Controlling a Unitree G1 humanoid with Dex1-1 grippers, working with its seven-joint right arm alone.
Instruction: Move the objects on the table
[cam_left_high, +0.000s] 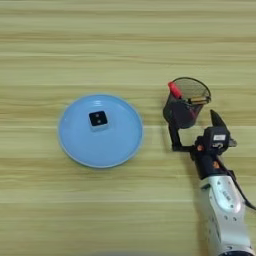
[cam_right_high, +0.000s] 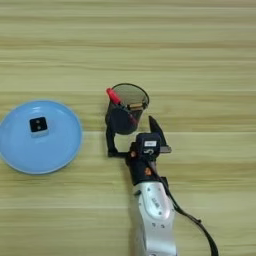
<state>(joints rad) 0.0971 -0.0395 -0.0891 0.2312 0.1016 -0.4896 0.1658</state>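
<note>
Spread wide, the two black jaws of the right gripper stand on both sides of the black mesh cup, where the red pen and the amber-handled screwdriver already stand, so I judge the placing finished and the next move a clean retreat toward the near side, away from the blue plate with its black block.

R gripper fingers apparently spread
</note>
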